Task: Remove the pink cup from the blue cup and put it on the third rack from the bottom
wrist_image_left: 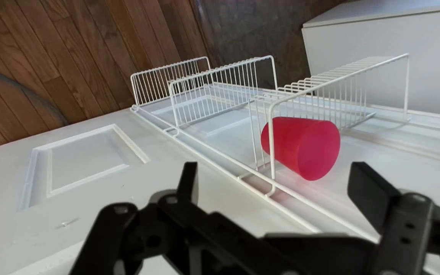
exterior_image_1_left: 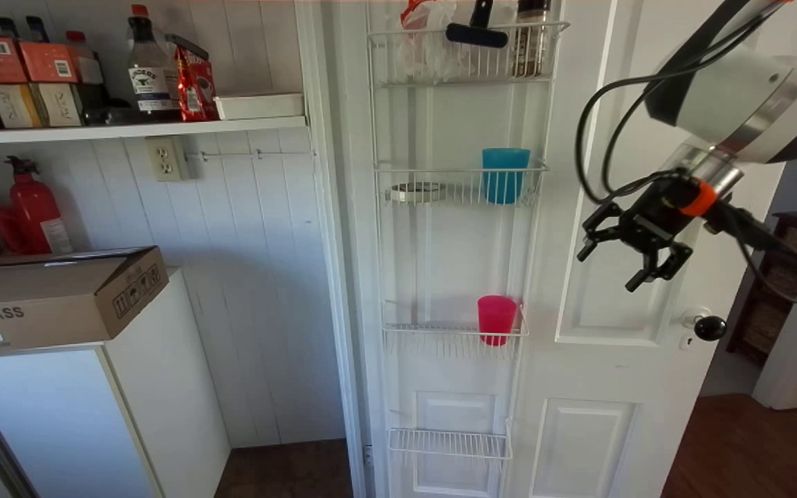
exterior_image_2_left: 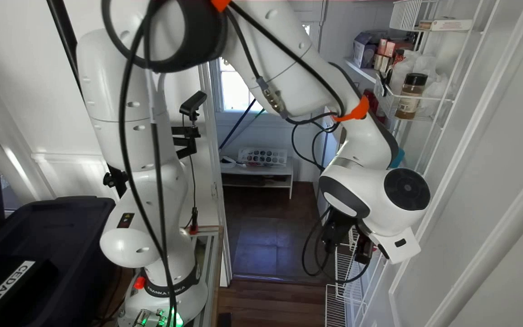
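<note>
The pink cup (exterior_image_1_left: 496,311) stands upright at the right end of a white wire shelf (exterior_image_1_left: 433,330) on the door rack. In the wrist view the pink cup (wrist_image_left: 294,143) sits in that shelf (wrist_image_left: 338,81), and two more tiers show below it, so this is the third rack from the bottom. The blue cup (exterior_image_1_left: 505,169) stands one tier higher; a teal bit of it (exterior_image_2_left: 397,158) shows behind the arm. The two cups are apart. My gripper (exterior_image_1_left: 607,270) is open and empty, right of the rack, between the cups' heights. In the wrist view its fingers (wrist_image_left: 275,179) are spread wide.
The rack hangs on a white door with a black knob (exterior_image_1_left: 710,328). A round tin (exterior_image_1_left: 417,192) shares the blue cup's tier. The next tier up holds a jar (exterior_image_1_left: 531,41) and a plastic bag (exterior_image_1_left: 433,48). A cardboard box (exterior_image_1_left: 46,297) lies on a white cabinet.
</note>
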Robot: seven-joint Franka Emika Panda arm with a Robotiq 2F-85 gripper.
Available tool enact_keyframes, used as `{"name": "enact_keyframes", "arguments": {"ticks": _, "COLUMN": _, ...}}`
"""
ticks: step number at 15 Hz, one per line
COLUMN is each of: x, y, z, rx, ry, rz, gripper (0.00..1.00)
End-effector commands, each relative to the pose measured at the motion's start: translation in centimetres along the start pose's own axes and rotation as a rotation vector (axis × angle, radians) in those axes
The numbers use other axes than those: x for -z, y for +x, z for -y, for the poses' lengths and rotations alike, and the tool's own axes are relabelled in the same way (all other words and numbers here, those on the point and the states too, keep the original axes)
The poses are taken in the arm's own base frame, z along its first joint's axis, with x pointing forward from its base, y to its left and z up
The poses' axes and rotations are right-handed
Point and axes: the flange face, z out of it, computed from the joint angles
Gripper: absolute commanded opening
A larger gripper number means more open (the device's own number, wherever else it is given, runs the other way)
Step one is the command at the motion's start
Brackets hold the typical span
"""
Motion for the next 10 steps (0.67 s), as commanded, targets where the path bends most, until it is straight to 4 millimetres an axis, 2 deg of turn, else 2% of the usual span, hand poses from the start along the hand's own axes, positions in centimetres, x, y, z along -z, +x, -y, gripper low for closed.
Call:
{"name": "enact_keyframes", "arguments": {"ticks": 1, "x": 5.0, "y": -2.2, "z": -1.2, "rx": -0.006, "ry": 0.009, "rz": 0.077, "gripper": 1.0}}
{"name": "enact_keyframes", "arguments": {"ticks": 8, "x": 12.5, "y": -3.9, "z": -0.4, "rx": 0.02, "ry": 0.065, "rz": 0.183, "gripper": 1.0}}
{"name": "enact_keyframes", "arguments": {"ticks": 9, "x": 10.5, "y": -2.6, "z": -0.6, "rx": 0.018, "ry": 0.068, "rz": 0.172, "gripper": 1.0}}
{"name": "enact_keyframes", "arguments": {"ticks": 10, "x": 11.2, "y": -2.7, "z": -0.4, "rx": 0.021, "ry": 0.074, "rz": 0.166, "gripper": 1.0}}
